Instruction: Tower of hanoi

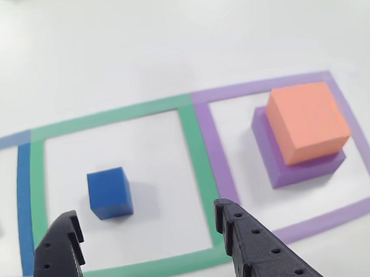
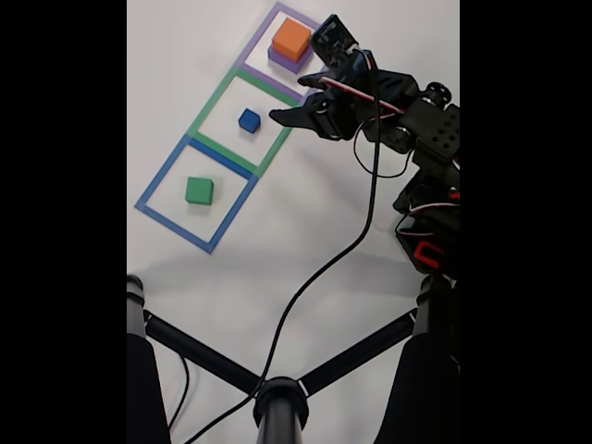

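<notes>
Three taped squares lie in a row on the white counter (image 2: 185, 277). In the fixed view, the blue square (image 2: 195, 194) holds a green cube (image 2: 199, 191), the green square (image 2: 248, 126) holds a small blue cube (image 2: 249, 119), and the purple square (image 2: 289, 48), nearest to the far edge of the counter, holds an orange block (image 2: 291, 39) resting on a purple block (image 2: 280, 61). The tool (image 1: 147, 236) hangs released over the near side of the green square, its black fingers (image 1: 59, 253) spread wide and holding nothing.
</notes>
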Robot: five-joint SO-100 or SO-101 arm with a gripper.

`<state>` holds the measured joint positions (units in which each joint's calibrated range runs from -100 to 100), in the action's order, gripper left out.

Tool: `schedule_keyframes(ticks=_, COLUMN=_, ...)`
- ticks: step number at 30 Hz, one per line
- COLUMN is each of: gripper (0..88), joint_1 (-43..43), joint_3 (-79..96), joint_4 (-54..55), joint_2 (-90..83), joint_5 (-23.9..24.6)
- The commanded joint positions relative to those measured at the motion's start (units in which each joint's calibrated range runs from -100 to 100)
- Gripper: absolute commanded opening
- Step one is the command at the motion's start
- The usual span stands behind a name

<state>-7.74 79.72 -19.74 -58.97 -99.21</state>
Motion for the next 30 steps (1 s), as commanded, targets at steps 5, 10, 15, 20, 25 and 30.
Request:
schedule_keyframes(ticks=5, gripper=25.1, joint_1=0.1, joint_3=9.4, joint_4=35.4, joint_2=18.2, joint_5=-0.8)
schedule_keyframes(ticks=10, gripper=25.2, joint_1=0.6, joint_3=10.9, joint_4=49.5, joint_2=29.4, joint_5=-0.8)
schedule_keyframes(ticks=15, gripper=25.3, joint_1=1.1, joint_3=10.1, joint_4=62.0, joint_2=41.9, joint_5=-0.8)
schedule_keyframes(ticks=20, gripper=25.6, joint_1=1.3, joint_3=7.1, joint_4=69.7, joint_2=52.4, joint_5=-0.8)
schedule_keyframes(ticks=25, gripper=26.2, joint_1=2.4, joint_3=4.0, joint_4=73.0, joint_2=58.2, joint_5=-0.8)
schedule_keyframes(ticks=30, gripper=26.7, joint_1=3.7, joint_3=2.2, joint_4=73.7, joint_2=61.1, joint_5=-0.8)
